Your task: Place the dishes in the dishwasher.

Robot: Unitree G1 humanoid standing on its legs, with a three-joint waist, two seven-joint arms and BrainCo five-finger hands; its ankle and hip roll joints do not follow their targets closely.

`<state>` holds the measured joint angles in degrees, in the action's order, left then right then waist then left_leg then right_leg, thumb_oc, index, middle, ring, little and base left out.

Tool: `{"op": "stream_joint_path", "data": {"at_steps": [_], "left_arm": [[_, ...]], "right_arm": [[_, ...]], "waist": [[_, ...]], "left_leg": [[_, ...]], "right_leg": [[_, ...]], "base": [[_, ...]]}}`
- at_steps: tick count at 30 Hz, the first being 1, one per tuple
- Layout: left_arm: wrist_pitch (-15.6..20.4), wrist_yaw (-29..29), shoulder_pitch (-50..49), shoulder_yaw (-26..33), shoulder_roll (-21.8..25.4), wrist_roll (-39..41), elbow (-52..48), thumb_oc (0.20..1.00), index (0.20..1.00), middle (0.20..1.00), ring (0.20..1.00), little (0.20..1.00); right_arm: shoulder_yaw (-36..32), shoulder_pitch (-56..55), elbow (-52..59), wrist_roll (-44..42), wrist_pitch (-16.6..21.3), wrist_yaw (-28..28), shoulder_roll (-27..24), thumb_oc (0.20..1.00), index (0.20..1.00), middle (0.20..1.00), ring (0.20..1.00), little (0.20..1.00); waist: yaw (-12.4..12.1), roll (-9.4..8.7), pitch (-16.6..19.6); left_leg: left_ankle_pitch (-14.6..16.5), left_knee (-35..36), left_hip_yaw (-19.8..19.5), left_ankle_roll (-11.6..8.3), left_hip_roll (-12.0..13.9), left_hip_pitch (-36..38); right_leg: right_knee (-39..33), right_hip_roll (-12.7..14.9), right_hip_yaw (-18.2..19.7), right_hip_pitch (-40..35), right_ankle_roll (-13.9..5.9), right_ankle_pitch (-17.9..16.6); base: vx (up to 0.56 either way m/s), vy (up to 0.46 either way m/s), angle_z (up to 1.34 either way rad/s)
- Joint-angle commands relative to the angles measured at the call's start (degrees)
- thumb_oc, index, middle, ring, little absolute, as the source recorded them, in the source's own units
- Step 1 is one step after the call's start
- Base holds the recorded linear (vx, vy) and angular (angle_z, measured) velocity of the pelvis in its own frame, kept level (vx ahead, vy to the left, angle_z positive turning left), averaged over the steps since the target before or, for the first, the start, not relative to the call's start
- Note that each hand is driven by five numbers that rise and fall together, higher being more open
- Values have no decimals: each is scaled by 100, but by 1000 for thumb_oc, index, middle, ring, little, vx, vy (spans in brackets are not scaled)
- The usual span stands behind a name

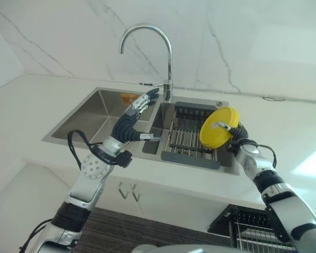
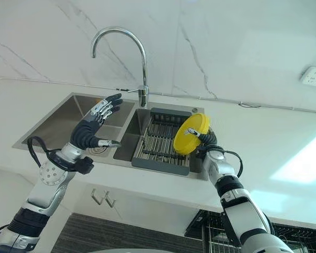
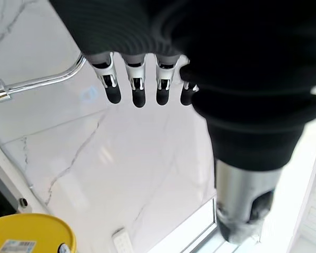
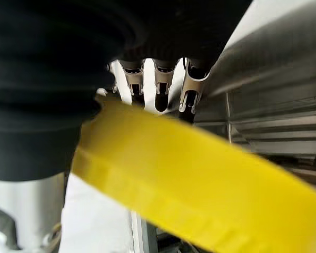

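We see the right hand (image 1: 233, 133) raised over the right end of the double sink (image 1: 108, 107), holding a round yellow plate (image 1: 219, 127) tilted up on edge, its flat face turned toward us; the thumb lies across the face of the plate and the fingers (image 4: 191, 90) reach round behind its rim, so the plate is pinched between them. In the right wrist view the yellow rim crosses just below the dark fingertips, with the steel wall of the sink beyond. The plate hangs above the right basin, over a dark drying rack (image 1: 189, 138) of metal bars that sits inside that basin; we cannot tell whether its lower edge touches the rack. The left hand (image 1: 130, 123) is held up over the divider between the two basins, empty, its fingers (image 3: 137, 79) straight and slightly fanned, the thumb sticking out to the side toward the rack. The left basin shows bare steel with a small orange label on its back wall. A tall curved chrome faucet (image 1: 167, 58) rises behind the sink at the divider, in front of a white marble backsplash (image 1: 242, 42). The sink is set in a white counter (image 1: 289, 153). Below the counter edge at lower right, part of a wire dishwasher rack (image 1: 242, 226) is pulled out, well apart from the plate.
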<state>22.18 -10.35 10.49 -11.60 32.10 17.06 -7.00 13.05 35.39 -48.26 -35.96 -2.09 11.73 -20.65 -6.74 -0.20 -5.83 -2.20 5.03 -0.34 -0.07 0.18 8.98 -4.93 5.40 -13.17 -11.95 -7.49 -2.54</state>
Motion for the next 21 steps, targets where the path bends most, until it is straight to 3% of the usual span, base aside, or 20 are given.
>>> {"op": "stream_joint_path", "data": {"at_steps": [1, 7, 8, 9, 10, 21], "left_arm": [[103, 60, 573, -227, 155, 241, -224, 1000, 1000, 1000, 1000, 1000], [40, 87, 591, -259, 160, 271, -252, 1000, 1000, 1000, 1000, 1000], [31, 96, 598, -274, 153, 268, -255, 1000, 1000, 1000, 1000, 1000], [28, 96, 600, -275, 156, 279, -253, 1000, 1000, 1000, 1000, 1000], [27, 94, 591, -272, 160, 287, -252, 1000, 1000, 1000, 1000, 1000], [-52, 161, 556, -327, 124, 292, -228, 1000, 1000, 1000, 1000, 1000]], "right_arm": [[214, 602, -387, 112, -45, 8, -21, 1000, 1000, 1000, 1000, 1000], [301, 648, -474, 197, -136, 23, 32, 1000, 1000, 1000, 1000, 1000], [321, 662, -470, 210, -151, 47, 43, 853, 853, 853, 853, 853], [325, 672, -494, 225, -128, 64, 39, 354, 354, 354, 354, 354], [325, 674, -498, 262, -112, 90, 42, 200, 200, 200, 200, 200], [195, 625, -472, 298, -165, 961, 119, 200, 200, 200, 200, 200]], "waist": [[-274, -4, 72], [-295, -2, 52], [-301, -2, 45], [-306, -2, 43], [-310, -3, 42], [-286, 30, 9]], "left_leg": [[636, -57, 472, -18, 32, 160], [632, -62, 477, -19, 32, 167], [631, -64, 471, -18, 28, 166], [630, -61, 467, -18, 27, 169], [631, -60, 467, -17, 27, 170], [642, -65, 477, -10, 25, 182]], "right_leg": [[559, 149, -98, 248, -36, 532], [562, 145, -106, 234, -28, 541], [560, 144, -107, 229, -27, 541], [559, 144, -111, 226, -27, 541], [558, 143, -114, 223, -26, 544], [571, 139, -74, 228, -26, 549]], "base": [[13, 1, 11], [6, 2, 2], [0, 0, 0], [0, 0, 0], [0, 0, 0], [0, 0, 0]]}}
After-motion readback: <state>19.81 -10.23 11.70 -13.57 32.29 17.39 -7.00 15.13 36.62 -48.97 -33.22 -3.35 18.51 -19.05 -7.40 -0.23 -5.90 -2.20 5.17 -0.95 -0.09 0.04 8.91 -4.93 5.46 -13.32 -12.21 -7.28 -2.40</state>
